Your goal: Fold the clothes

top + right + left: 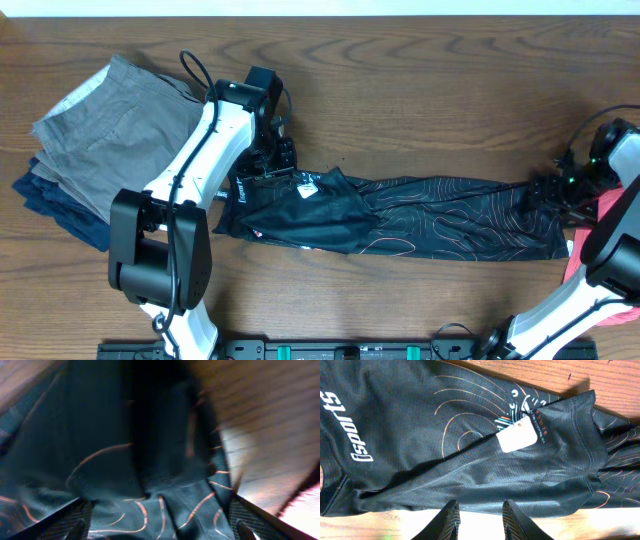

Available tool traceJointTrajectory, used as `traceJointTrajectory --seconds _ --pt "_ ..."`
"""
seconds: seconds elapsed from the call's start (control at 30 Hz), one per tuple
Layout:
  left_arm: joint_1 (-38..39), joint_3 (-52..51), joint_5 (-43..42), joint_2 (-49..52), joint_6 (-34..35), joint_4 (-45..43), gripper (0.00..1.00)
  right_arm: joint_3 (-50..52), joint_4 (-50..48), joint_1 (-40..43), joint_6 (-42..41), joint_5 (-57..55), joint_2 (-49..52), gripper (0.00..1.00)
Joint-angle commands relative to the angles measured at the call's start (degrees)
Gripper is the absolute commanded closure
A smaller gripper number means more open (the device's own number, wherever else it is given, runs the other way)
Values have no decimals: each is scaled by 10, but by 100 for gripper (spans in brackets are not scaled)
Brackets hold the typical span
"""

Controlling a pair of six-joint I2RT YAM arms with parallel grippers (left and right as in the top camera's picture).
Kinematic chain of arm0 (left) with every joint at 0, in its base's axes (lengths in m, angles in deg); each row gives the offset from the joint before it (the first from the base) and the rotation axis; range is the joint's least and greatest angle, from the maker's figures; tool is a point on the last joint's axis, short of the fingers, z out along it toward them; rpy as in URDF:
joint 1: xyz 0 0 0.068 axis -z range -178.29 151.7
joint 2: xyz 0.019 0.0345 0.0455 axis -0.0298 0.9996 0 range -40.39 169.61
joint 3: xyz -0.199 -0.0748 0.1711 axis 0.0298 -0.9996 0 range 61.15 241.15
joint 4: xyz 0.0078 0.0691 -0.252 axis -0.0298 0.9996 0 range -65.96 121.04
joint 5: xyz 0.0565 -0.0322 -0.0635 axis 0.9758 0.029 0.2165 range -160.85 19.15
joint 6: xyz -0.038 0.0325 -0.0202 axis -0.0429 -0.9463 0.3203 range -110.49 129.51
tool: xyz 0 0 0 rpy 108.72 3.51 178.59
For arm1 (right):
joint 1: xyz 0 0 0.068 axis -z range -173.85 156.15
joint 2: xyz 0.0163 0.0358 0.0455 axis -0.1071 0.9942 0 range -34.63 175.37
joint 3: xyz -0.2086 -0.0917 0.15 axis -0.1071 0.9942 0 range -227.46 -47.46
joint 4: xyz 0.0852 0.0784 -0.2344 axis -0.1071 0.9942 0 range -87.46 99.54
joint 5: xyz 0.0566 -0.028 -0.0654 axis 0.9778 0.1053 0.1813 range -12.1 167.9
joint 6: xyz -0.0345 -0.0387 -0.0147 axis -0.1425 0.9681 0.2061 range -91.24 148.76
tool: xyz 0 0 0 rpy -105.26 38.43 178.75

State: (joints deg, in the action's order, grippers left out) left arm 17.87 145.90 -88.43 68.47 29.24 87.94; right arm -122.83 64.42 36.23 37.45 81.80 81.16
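Right wrist view: blurred throughout; the jersey (pixel 125 460) pattern is smeared, and the right gripper (pixel 159 526) has its fingers cut by the lower edge. Left wrist view: the left gripper (pixel 480 507) is cut likewise; the hang tag (pixel 517 436) print is too small to read. Overhead: the left arm (pixel 200 150) covers the jersey's left end; the red shirt (pixel 579 258) is cropped by the right edge

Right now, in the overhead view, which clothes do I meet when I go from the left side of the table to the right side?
folded trousers → black jersey → red shirt, which shows only partly at the right edge behind the arm.
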Motion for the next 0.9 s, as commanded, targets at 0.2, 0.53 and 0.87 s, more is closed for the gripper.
traceJointTrajectory --seconds 0.2,0.53,0.87 --pt "-1 -3 7 -15 8 1 69 54 -40 3 31 22 19 39" --pt "-1 -3 7 -15 7 1 68 -18 2 3 16 22 19 99" --pt "-1 -3 7 -15 7 0 68 -177 138 -21 -5 41 18 99"
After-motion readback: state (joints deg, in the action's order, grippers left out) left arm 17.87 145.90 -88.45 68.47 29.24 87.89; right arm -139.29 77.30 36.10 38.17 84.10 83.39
